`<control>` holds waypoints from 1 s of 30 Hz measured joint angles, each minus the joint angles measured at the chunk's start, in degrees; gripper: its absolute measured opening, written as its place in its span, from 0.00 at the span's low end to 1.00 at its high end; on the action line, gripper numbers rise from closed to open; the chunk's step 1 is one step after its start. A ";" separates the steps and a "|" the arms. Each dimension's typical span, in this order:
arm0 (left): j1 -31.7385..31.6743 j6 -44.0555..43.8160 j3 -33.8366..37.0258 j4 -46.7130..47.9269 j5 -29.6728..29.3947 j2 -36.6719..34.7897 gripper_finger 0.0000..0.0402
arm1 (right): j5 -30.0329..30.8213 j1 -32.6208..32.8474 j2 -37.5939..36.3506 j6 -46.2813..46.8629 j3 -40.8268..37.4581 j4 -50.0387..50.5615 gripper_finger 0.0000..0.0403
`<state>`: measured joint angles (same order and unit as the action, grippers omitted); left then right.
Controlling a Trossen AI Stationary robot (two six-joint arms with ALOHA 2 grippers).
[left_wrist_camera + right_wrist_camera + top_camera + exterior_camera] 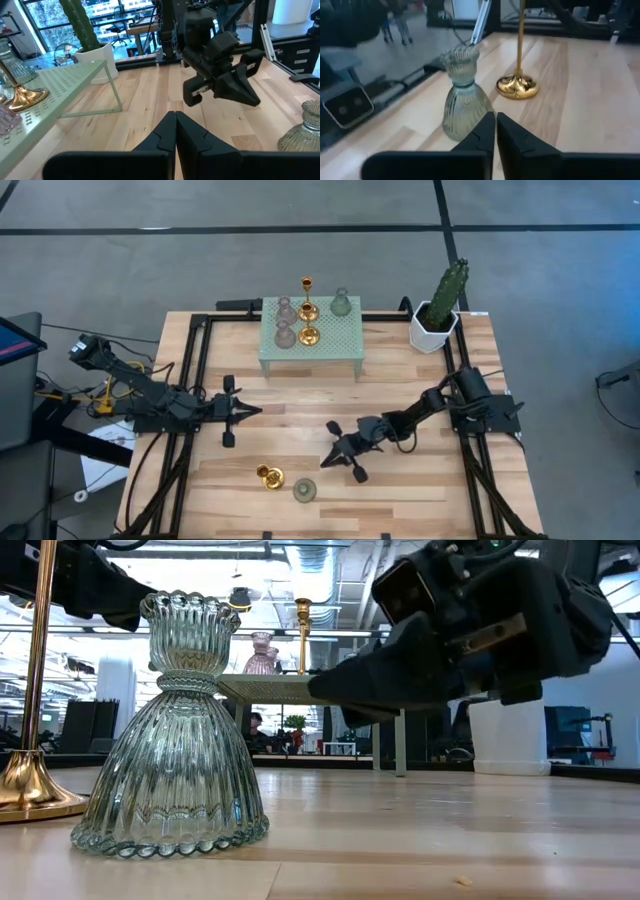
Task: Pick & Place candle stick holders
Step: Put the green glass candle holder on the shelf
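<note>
A sage green glass holder (305, 490) and a gold holder (270, 476) stand upright on their bases near the table's front edge; both also show in the right wrist view, green (462, 95) and gold (518, 85). Several more holders, gold (309, 310), pink (285, 308) and green (341, 302), stand on the mint green perforated stand (340, 340) at the far middle. My right gripper (324, 463) is shut and empty, a little to the right of the green holder and beyond it. My left gripper (252, 412) is shut and empty at the table's middle left.
A cactus in a white pot (436, 320) stands at the far right corner. Bare wood lies between the stand and the two front holders. In the low view the green holder (170, 740) fills the near left, with the right arm (470, 630) above the table behind it.
</note>
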<state>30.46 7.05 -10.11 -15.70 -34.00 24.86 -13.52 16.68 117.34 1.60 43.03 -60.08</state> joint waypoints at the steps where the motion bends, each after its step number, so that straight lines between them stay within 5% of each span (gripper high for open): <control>1: 0.00 0.00 0.00 0.00 0.00 0.00 0.01 | -0.01 0.16 -0.01 -0.65 0.53 1.51 0.05; 18: 0.00 -0.04 0.00 -0.22 -0.02 0.02 0.02 | 3.53 1.32 0.04 0.15 7.01 9.10 0.55; 30: 0.00 -0.04 0.00 -0.22 -0.03 0.02 0.01 | 3.61 2.02 0.15 0.43 8.55 11.56 0.61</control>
<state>30.46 7.01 -10.11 -15.93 -34.03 24.88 -9.91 18.71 117.49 2.02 51.58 -48.53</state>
